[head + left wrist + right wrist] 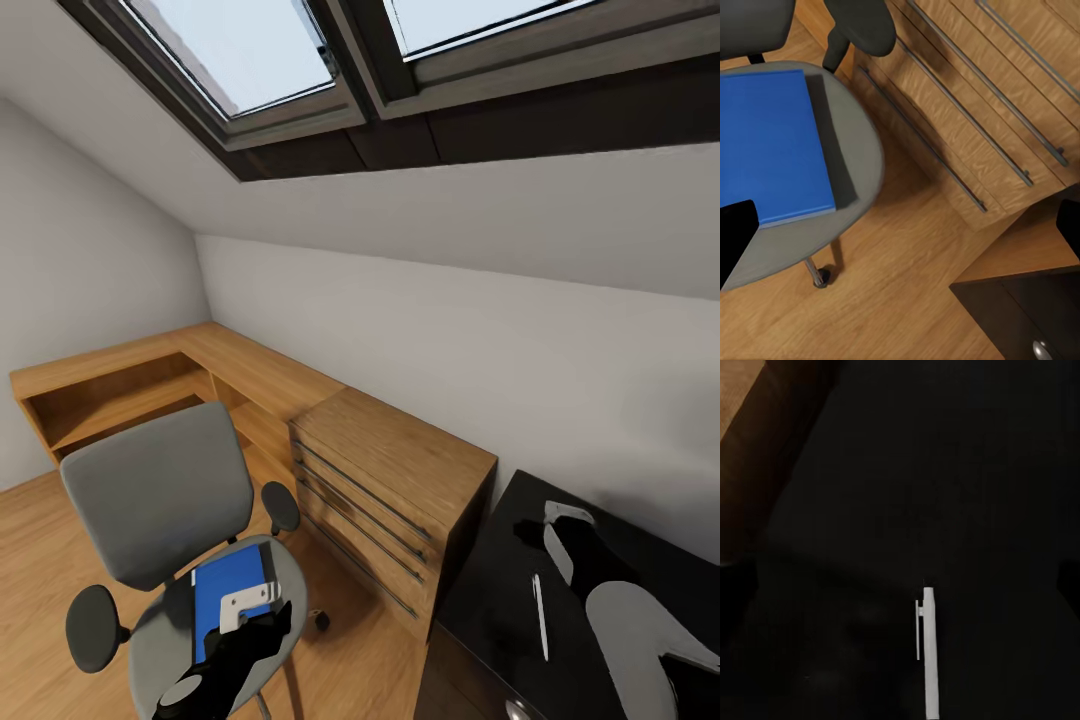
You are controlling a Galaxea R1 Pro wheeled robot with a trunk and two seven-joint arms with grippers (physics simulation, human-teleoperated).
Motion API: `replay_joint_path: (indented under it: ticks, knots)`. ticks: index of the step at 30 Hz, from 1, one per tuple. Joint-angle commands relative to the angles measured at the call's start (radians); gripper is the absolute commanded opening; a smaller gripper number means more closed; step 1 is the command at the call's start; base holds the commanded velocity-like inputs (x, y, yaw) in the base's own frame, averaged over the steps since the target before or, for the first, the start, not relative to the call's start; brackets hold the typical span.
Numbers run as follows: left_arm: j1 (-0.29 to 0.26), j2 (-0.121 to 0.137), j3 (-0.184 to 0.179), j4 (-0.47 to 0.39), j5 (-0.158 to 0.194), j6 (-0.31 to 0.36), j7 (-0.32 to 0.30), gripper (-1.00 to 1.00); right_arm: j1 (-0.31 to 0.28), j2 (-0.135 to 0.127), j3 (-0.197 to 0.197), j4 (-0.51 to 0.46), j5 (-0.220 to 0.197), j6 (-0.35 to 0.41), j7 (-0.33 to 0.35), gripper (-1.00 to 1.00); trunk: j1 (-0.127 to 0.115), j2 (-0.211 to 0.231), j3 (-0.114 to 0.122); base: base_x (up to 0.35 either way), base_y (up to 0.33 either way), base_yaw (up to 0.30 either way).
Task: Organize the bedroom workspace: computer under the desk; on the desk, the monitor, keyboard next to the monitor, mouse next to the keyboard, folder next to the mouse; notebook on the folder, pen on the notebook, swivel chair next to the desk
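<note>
Folder step: your left gripper (243,620) hovers over the blue folder (769,142) on the swivel chair (160,490) (jaw spread indiscernible); next, descend and grasp an edge.

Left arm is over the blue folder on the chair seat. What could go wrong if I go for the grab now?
1. The swivel chair stands on casters, so pressing down may roll or spin it away.
2. The blue folder lies flat on the seat with no edge overhanging; the left tool may just push it.
3. The light-wood chest stands close beside the chair and may catch the folder on the swing towards the desk.
</note>
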Motion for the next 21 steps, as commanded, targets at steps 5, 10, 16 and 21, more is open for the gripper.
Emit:
replay_joint_path:
  ticks: [5,10,16,21]
  knots:
    - [-0.002,0.002,-0.001,-0.002,0.003,0.004,0.006,1.0,0.009,0.064,-0.005,-0.156,0.007,0.137,0.002,1.0,0.001,-0.002,-0.002,0.0,0.0,0.0]
    - [-0.002,0.002,-0.001,-0.002,0.003,0.004,0.006,1.0,0.085,0.139,-0.006,-0.395,0.006,0.323,0.001,1.0,0.001,-0.002,-0.002,0.0,0.0,0.086]
    - [-0.002,0.002,0.0,-0.002,0.003,0.004,0.006,1.0,0.215,0.21,-0.001,-0.613,0.006,0.371,-0.002,1.0,0.001,-0.002,-0.002,0.0,0.0,0.247]
    - [-0.002,0.002,0.002,-0.002,0.003,0.004,0.006,1.0,0.233,0.234,0.0,-0.639,0.008,0.371,-0.005,1.0,0.001,-0.002,-0.002,0.0,0.0,0.271]
